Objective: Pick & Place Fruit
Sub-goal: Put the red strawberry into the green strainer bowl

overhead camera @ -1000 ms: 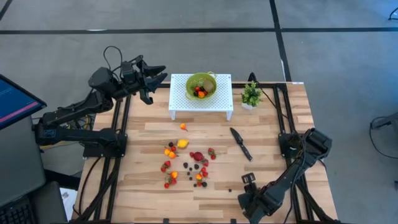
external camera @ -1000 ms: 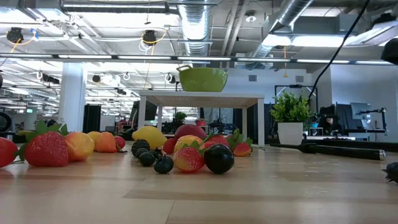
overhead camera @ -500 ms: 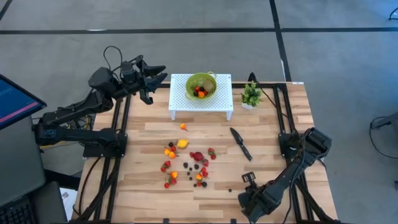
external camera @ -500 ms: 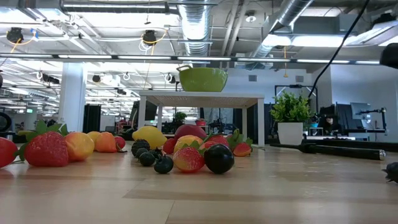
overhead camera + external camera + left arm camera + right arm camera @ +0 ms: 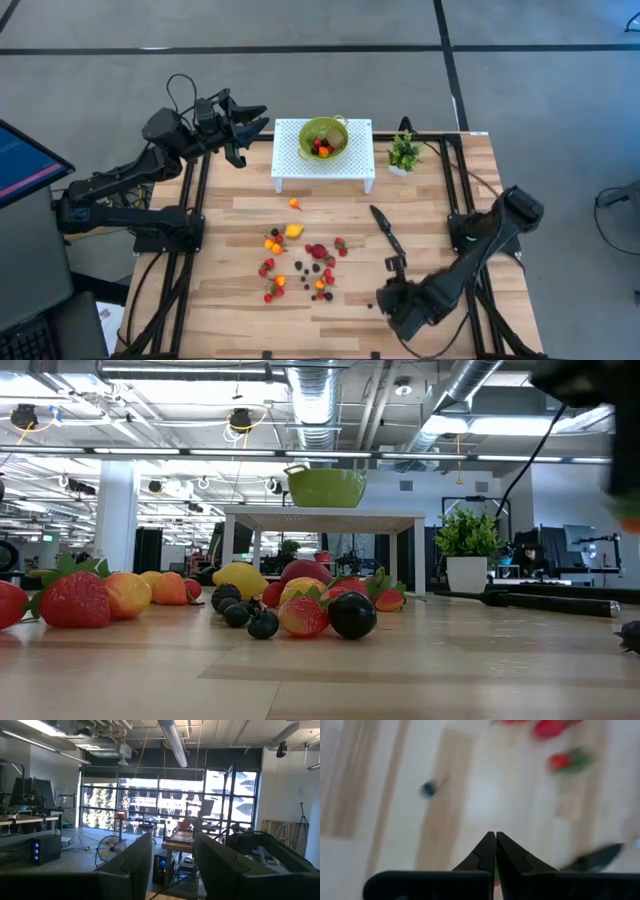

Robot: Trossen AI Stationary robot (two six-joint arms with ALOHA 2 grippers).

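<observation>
Small toy fruits (image 5: 300,262) lie scattered mid-table, and a few more fill the green bowl (image 5: 323,135) on the white stand (image 5: 323,168). My right gripper (image 5: 392,265) hangs over the near right of the table, pointing steeply down, its fingertips (image 5: 495,836) shut. A red-and-green speck of fruit (image 5: 495,882) shows between the fingers; the low view has the same colours as a blur (image 5: 625,510) under the gripper. A dark berry (image 5: 427,788) stays on the wood. My left gripper (image 5: 255,122) waits open, raised over the far left corner. My right gripper comes from above, slanting toward the far side, and is shut on a small red-and-green fruit (image 5: 495,882). Only a sliver of it shows in the slit between the fingers, which hide which part is held. The fruit is lifted clear of the table.
A black knife (image 5: 387,230) lies just beyond my right gripper, toward the far edge. A small potted plant (image 5: 404,152) stands right of the white stand. Bare wood lies along the near edge and at the table's left side.
My right gripper has risen from the near right of the table and swung toward the far edge and the knife, tipping less steeply. In the low view it has come in at the top right as a dark blur.
</observation>
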